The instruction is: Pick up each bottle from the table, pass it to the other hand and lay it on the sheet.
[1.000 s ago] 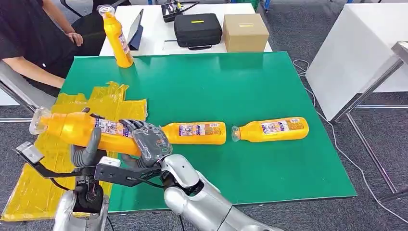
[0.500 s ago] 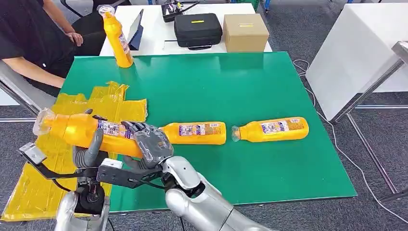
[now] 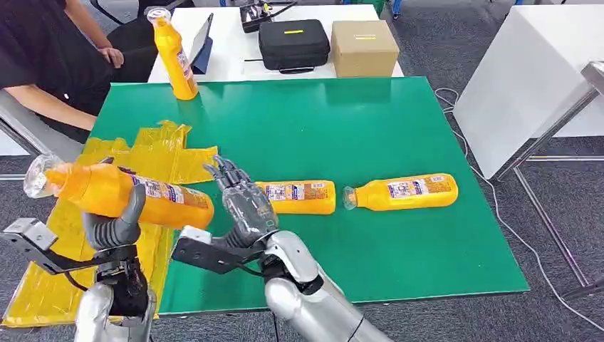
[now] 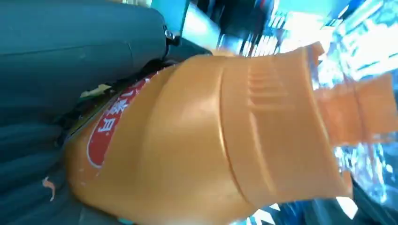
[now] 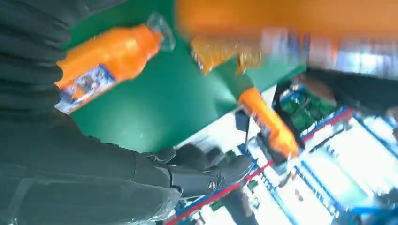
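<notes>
Now our left hand (image 3: 112, 226) grips the orange plastic bottle (image 3: 117, 194) above the crumpled yellow sheet (image 3: 153, 149); our right hand (image 3: 246, 203) hangs spread, empty; next, we judge, lower and lay it down

Right hand (image 3: 242, 203) has released the held bottle (image 3: 117, 194) — fingers now spread, clear of it. Left hand (image 3: 114, 226) alone grips it — shifted left, over the yellow sheet (image 3: 167, 153).
</notes>
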Tool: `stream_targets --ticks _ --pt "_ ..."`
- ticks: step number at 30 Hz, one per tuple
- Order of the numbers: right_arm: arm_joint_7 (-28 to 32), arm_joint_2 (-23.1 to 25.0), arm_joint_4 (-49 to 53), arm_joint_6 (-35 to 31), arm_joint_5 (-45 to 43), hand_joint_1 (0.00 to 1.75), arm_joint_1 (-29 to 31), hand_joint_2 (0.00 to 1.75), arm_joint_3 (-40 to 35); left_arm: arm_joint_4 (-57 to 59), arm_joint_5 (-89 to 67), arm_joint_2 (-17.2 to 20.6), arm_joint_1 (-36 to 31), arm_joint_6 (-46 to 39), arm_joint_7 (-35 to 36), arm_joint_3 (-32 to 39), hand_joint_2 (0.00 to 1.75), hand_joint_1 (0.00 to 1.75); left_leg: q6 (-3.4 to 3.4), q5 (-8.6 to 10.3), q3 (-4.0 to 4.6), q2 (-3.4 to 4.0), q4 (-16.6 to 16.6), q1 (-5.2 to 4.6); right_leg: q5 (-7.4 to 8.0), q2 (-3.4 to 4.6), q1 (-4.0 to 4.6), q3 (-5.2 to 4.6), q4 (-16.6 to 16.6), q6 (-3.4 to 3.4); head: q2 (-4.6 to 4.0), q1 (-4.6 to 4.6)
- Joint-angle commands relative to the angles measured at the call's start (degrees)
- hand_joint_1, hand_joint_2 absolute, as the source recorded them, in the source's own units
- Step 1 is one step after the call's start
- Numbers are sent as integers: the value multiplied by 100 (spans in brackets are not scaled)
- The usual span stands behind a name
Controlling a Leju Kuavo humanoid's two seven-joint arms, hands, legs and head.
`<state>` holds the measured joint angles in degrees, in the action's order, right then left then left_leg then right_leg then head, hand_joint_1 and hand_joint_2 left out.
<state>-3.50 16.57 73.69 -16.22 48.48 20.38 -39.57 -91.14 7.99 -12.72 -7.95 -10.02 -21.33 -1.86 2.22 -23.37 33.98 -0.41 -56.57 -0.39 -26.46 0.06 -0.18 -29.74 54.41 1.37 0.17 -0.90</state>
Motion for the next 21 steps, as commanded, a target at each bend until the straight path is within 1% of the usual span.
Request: stream_targets --ticks 1,2,3,4,5,6,7,8,9,10,11,12,14,15,17,19,20,21 --pt "61 -314 813 184 -144 0 -68 0 735 725 -1457 -75 -208 -647 4 -320 175 175 -12 -4 -16 -22 2 3 -10 -26 2 27 -8 0 2 2" --pt "108 -311 778 168 -176 0 -70 0 755 1020 -1816 -12 -289 -975 -149 -469 175 175 -16 -6 -27 -33 3 2 -14 -37 1 41 -9 0 0 0" --pt "132 -318 752 153 -183 0 -78 0 755 1145 -1979 14 -323 -1184 -264 -521 175 175 -9 1 -16 -25 6 0 -5 -25 -1 25 -11 0 0 0" --pt "219 -325 733 52 -212 0 -121 0 768 1424 -2945 117 -422 -2103 -409 -689 175 175 -14 -1 -27 -27 9 1 -7 -29 0 36 -16 -1 2 -2" --pt "234 -338 728 34 -215 0 -134 0 765 1489 -2948 121 -453 -2105 -411 -694 175 175 -10 2 -24 -29 11 -1 -6 -30 -3 32 -14 0 0 2" --pt "266 -346 742 17 -237 0 -172 0 762 1750 -3556 187 -543 -2532 -282 -742 175 175 -9 2 -19 -18 9 1 -4 -23 0 25 -13 0 2 0" --pt "270 -352 753 13 -239 0 -189 0 758 1831 -3561 190 -573 -2537 -287 -742 175 175 -12 1 -26 -23 12 0 -6 -30 -2 34 -15 0 0 2" --pt "302 -360 775 26 -239 0 -228 0 724 2238 -4275 275 -692 -2929 -84 -780 175 175 -17 -2 -36 -25 13 2 -10 -33 0 45 -19 -1 2 -2" --pt "312 -358 778 31 -241 0 -254 0 685 2417 -4340 259 -734 -2998 -140 -732 175 175 -11 2 -26 -22 13 -1 -6 -28 -2 32 -15 -1 0 2" --pt "352 -360 767 60 -256 0 -241 0 632 2518 -5288 116 -714 -2998 -116 -362 175 175 -13 0 -31 -23 13 1 -7 -29 0 38 -17 -1 0 0" --pt "383 -346 745 96 -297 0 -215 0 584 2598 -5637 -6 -705 -2998 -233 -68 175 175 -8 -1 -25 -10 11 -2 -3 -10 -3 26 -12 0 0 0" --pt "403 -329 735 116 -334 0 -193 0 566 2731 -5916 -34 -723 -2998 -214 14 175 175 -15 -5 -37 -9 13 1 -5 -11 -1 41 -18 -1 0 -2" --pt "453 -304 705 189 -399 0 -164 0 507 2831 -6568 -161 -658 -2998 -200 247 175 175 -9 -3 -21 9 8 0 -1 4 -1 21 -10 0 0 2" --pt "472 -296 702 202 -426 0 -170 0 490 2810 -6831 -209 -608 -2998 -202 344 175 175 -13 -6 -31 7 8 1 -5 0 0 33 -12 0 0 0" --pt "549 -317 703 258 -490 0 -148 0 386 2633 -7958 -394 -412 -2998 -185 673 175 175 -8 -5 -21 12 6 2 -1 6 1 21 -10 0 0 0" --pt "576 -348 752 269 -513 0 -113 0 302 2548 -8578 -456 -373 -2998 -42 869 175 175 -11 -10 -25 22 4 3 -3 14 2 24 -10 0 0 0" --pt "597 -354 853 293 -577 0 -69 0 249 2594 -8709 -412 -407 -2998 69 970 175 175 -8 -5 -13 16 4 1 0 10 0 12 -6 1 0 0" --pt "586 -353 898 308 -590 0 -52 0 232 2594 -8777 -379 -421 -2998 106 1016 175 175 -13 -11 -24 17 3 3 -5 10 2 26 -9 0 0 2"
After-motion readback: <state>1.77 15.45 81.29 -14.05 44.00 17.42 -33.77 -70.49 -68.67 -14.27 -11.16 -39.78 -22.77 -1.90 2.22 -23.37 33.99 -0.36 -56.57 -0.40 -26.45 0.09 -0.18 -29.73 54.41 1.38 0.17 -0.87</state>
